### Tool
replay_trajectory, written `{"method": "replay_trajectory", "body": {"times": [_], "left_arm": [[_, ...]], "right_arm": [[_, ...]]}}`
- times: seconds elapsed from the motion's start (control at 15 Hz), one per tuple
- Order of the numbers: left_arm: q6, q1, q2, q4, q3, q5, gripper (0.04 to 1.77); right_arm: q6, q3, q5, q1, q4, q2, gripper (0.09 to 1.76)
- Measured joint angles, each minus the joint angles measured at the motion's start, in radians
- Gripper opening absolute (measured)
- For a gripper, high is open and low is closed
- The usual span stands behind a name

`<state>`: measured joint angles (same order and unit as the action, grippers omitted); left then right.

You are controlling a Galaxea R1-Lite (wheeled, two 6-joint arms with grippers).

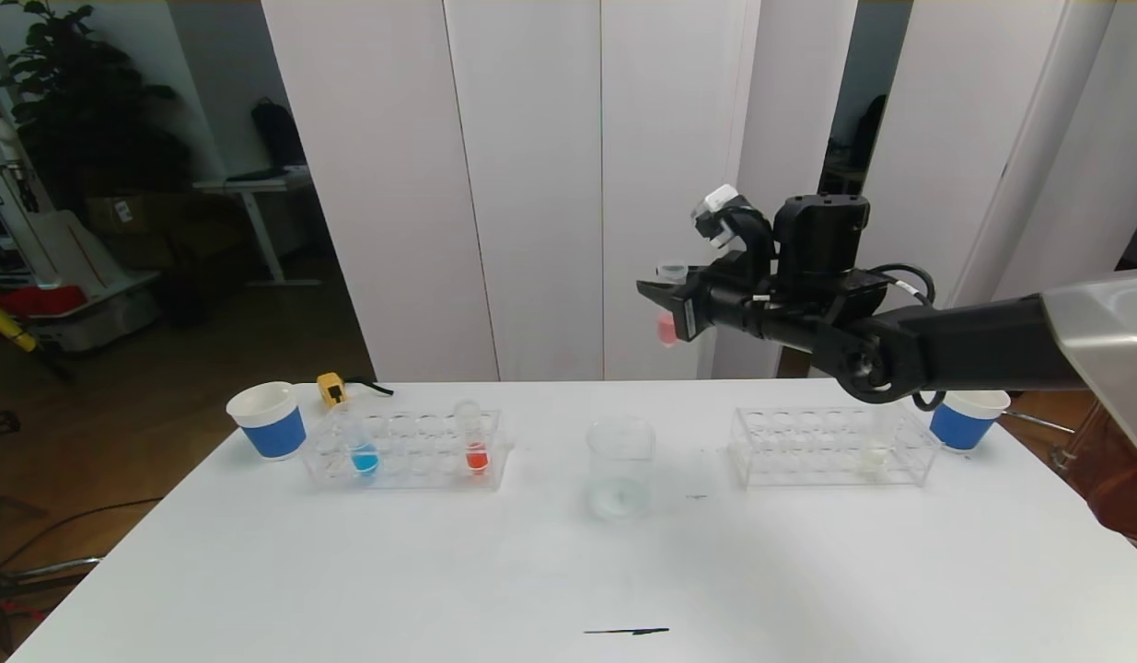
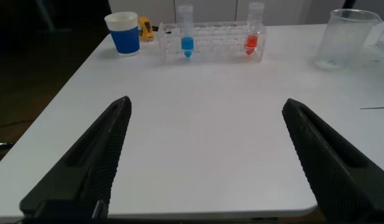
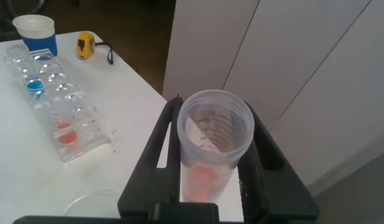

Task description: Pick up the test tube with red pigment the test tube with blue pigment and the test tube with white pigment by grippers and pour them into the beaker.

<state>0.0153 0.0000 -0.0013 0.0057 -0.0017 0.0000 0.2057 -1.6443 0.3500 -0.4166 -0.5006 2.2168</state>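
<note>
My right gripper (image 1: 665, 299) is shut on a test tube with red pigment (image 1: 667, 318), held upright high above the table, behind and a little right of the beaker (image 1: 620, 465). In the right wrist view the tube (image 3: 215, 140) sits between both fingers (image 3: 170, 134), with pinkish-red liquid at its bottom. The test tube with blue pigment (image 1: 364, 456) and another red tube (image 1: 475, 442) stand in the left rack (image 1: 407, 474). The test tube with white pigment (image 1: 876, 451) stands in the right rack (image 1: 830, 470). My left gripper (image 2: 206, 104) is open and empty, in front of the table's near edge.
A blue-banded paper cup (image 1: 269, 421) and a yellow tape measure (image 1: 330, 389) sit at the back left. Another cup (image 1: 966, 416) is at the back right behind my right arm. A black mark (image 1: 626, 632) lies near the front edge.
</note>
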Motion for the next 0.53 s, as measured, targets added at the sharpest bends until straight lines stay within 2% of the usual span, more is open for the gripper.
{"method": "replay_trajectory", "body": {"times": [0.13, 0.33, 0.53], "left_arm": [[0.000, 0.000, 0.000, 0.000, 0.000, 0.000, 1.73], [0.000, 0.000, 0.000, 0.000, 0.000, 0.000, 1.73], [0.000, 0.000, 0.000, 0.000, 0.000, 0.000, 1.73]], "right_arm": [[0.016, -0.003, 0.033, -0.003, -0.007, 0.001, 0.59], [0.035, 0.004, 0.087, -0.013, -0.118, 0.001, 0.59], [0.106, 0.051, 0.156, -0.017, -0.187, 0.001, 0.59]]}}
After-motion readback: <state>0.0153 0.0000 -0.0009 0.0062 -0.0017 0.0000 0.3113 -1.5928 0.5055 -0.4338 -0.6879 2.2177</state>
